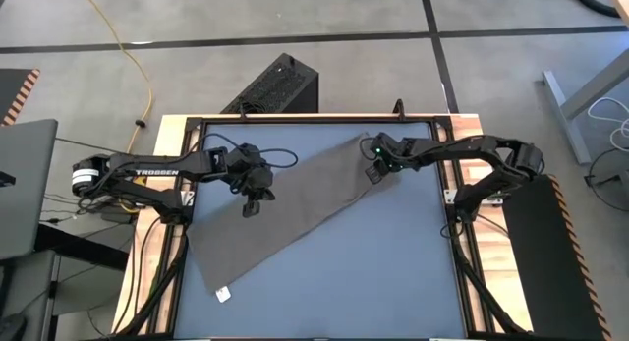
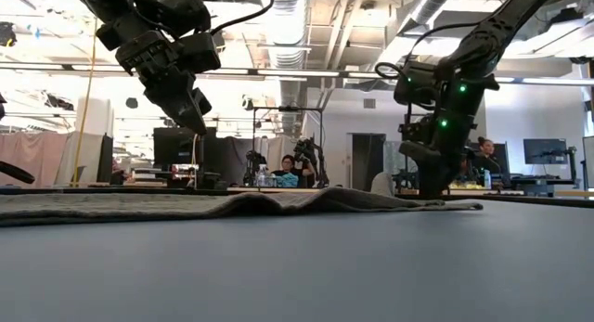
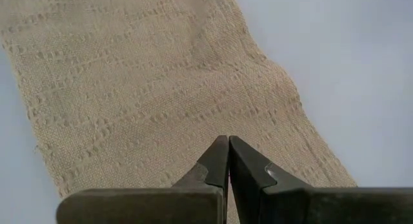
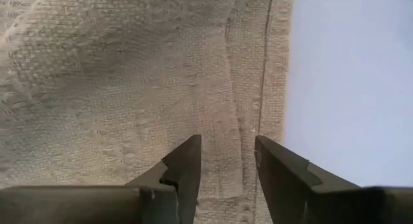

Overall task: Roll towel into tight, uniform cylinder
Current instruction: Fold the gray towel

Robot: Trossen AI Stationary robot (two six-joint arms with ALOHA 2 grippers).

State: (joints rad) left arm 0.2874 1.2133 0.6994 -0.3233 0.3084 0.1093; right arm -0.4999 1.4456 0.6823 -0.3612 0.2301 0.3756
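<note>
The towel [image 1: 295, 208] lies spread flat and unrolled on the blue-grey tabletop [image 1: 393, 272], set on a diagonal: one end reaches up toward the far edge near the right arm, the other runs down toward the near left, where a small white tag [image 1: 223, 295] sticks out at the corner. It is a thin taupe cloth with a coarse, open weave; from the right wrist a stitched hem and a lengthwise seam show along its edge. From table height it reads as a low strip with one soft hump near the middle, otherwise flat. The left hand [image 1: 253, 205] hangs above the towel's upper left edge, clear of the cloth, its fingers [image 3: 216, 161] pressed together with nothing between them. The right hand [image 1: 374, 169] is low over the towel's far end, right by the hem; its fingers [image 4: 187, 161] stand spread with cloth visible in the gap, gripping nothing. Whether its tips touch the fabric cannot be told. The low view cuts off the towel's left end, and the tag is hidden there.
</note>
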